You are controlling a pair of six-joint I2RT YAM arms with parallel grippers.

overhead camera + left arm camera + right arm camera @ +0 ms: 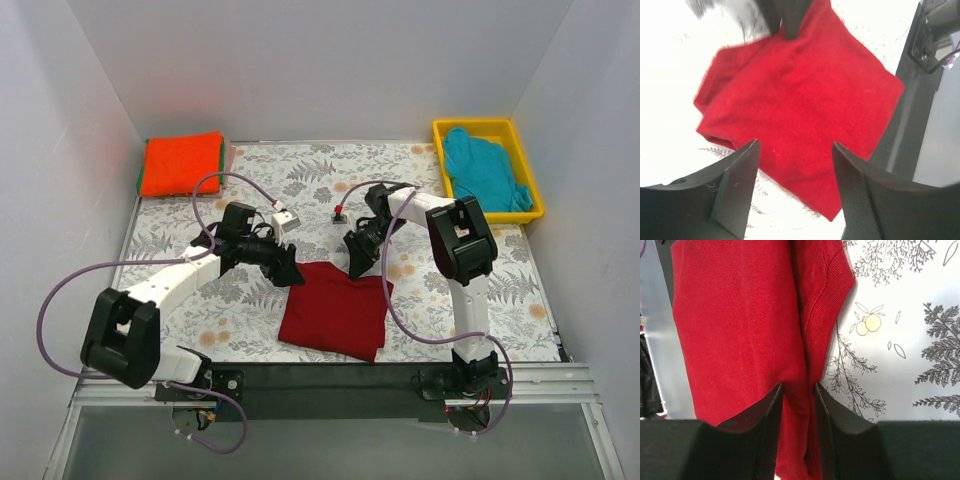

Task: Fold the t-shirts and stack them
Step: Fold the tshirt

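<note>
A dark red t-shirt [335,315] lies folded on the leaf-print cloth near the front middle. My left gripper [290,268] hovers at its far left corner. In the left wrist view that gripper [796,150] stands open above the shirt [800,95], with nothing between its fingers. My right gripper [358,255] is at the shirt's far edge. The right wrist view shows it [799,390] part open around a raised fold of the dark red shirt [740,330]. A bright orange-red t-shirt [181,162] lies folded at the back left. A teal t-shirt [487,168] fills the yellow bin.
The yellow bin [490,128] stands at the back right. Green and pink cloth edges [229,156] show under the orange-red shirt. The small dark object [341,211] behind the grippers is my right gripper's camera. The dark front rail [330,375] runs just below the red shirt.
</note>
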